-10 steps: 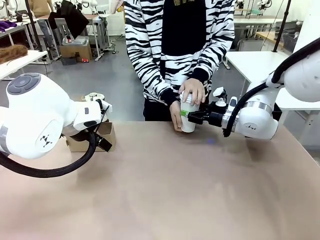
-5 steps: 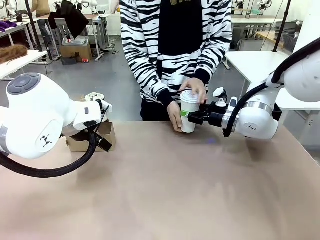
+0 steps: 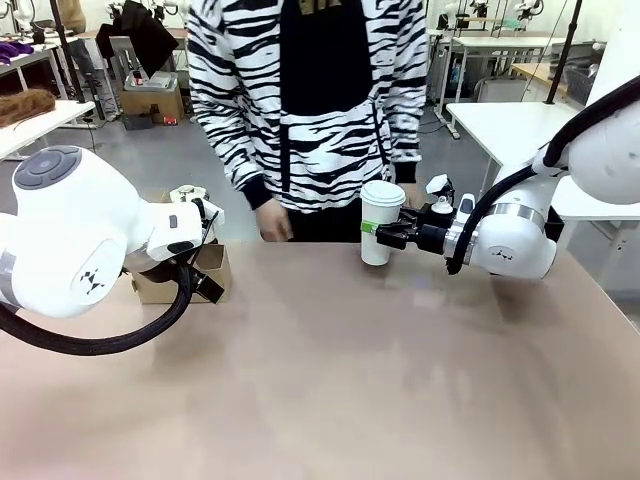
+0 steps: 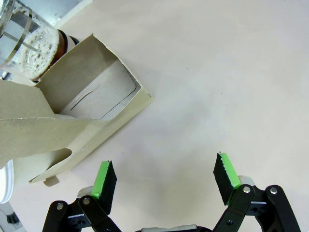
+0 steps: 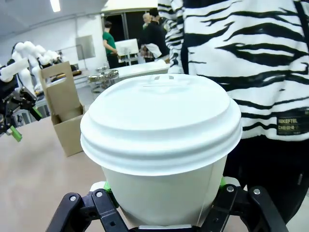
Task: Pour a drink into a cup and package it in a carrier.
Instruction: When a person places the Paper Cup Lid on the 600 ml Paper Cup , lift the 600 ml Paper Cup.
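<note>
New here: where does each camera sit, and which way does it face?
Front: robot's side, facing the person across the table; left arm and right arm show.
Left wrist: looks down past the open left gripper at the carrier.
Right wrist: looks along the right gripper, shut on the cup, toward the person.
Shared: front and right wrist both show cup and carrier.

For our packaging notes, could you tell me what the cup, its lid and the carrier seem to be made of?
Cup: likely paper, matte white wall. Lid: probably plastic, smooth moulded ridges, slight sheen. Carrier: brown cardboard, dull, with cut edges and folds.
</note>
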Tool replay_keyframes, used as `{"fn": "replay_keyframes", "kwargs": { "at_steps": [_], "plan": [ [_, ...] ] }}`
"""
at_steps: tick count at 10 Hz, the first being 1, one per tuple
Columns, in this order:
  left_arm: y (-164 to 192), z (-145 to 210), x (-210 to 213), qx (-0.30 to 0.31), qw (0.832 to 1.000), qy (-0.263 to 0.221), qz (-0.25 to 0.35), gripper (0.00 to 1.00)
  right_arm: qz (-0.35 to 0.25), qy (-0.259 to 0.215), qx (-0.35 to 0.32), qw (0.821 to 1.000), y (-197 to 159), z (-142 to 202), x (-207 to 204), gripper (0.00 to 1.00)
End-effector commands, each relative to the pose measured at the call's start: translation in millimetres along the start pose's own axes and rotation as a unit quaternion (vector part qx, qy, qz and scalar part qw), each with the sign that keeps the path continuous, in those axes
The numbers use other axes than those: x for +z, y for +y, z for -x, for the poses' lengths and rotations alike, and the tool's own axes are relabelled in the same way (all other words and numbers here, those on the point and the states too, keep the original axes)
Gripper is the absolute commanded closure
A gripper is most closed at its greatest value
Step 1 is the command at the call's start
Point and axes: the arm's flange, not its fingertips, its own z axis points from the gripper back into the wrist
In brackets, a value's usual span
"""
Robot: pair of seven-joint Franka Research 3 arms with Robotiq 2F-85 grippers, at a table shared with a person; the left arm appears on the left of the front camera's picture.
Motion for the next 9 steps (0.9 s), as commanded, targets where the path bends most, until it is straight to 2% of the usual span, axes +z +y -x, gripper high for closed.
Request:
{"fn": "replay_keyframes", "kwargs": {
  "at_steps": [1,9],
  "plan": [
    [0.0,0.1,0.5,0.0,1.0,-0.001,0.001,0.0,0.001,-0.005,0.002,1.0,2.3,-5.0,0.4,0.2],
    [0.0,0.1,0.5,0.0,1.0,-0.001,0.001,0.0,0.001,-0.005,0.002,1.0,2.3,-5.0,0.4,0.2]
  ]
}}
